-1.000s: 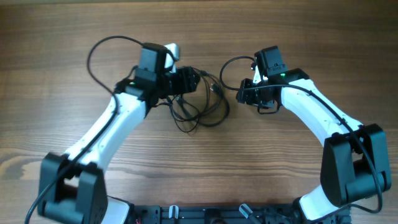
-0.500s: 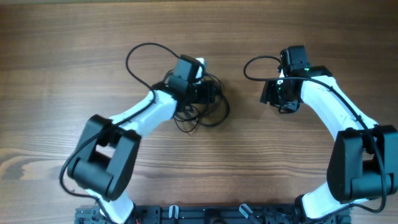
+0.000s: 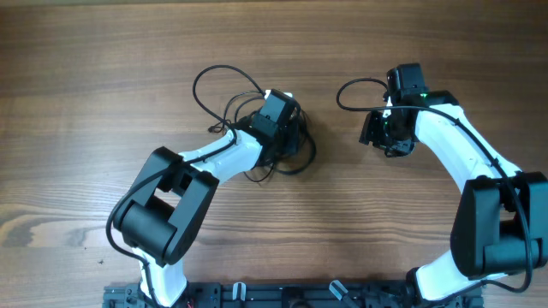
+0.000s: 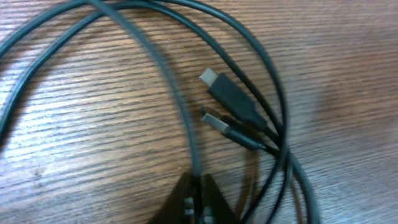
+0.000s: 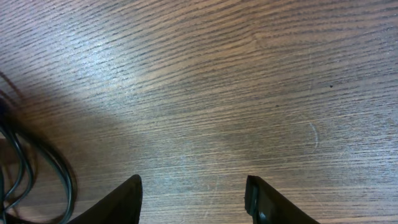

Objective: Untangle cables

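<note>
1. L gripper [image 4: 196, 186]: jaws clenched, tips met on one strand of the cables [image 4: 188, 127]. In my L wrist view the strand runs up and away from the tips.
2. Cables: loose tangle of thin blk loops, flat on the table [image 3: 86, 85], about mid-table. In the overhead view the L gripper sits over the tangle and loops spill out on the base side of it.
3. Plug ends, qty 2: upper plug [image 4: 231, 98] w/ a light metal tip, lower plug [image 4: 229, 129] darker. They lie side by side, roughly parallel, flat on the wood, just right of the pinched strand and apart from it.
4. R gripper [image 5: 196, 199]: jaws released, fingers spread, only bare wood between them. I see nothing held.
5. R gripper posn: right of the tangle, apart from it. Dark loops show at the left edge of my R wrist view; I can't tell what they belong to.
</note>
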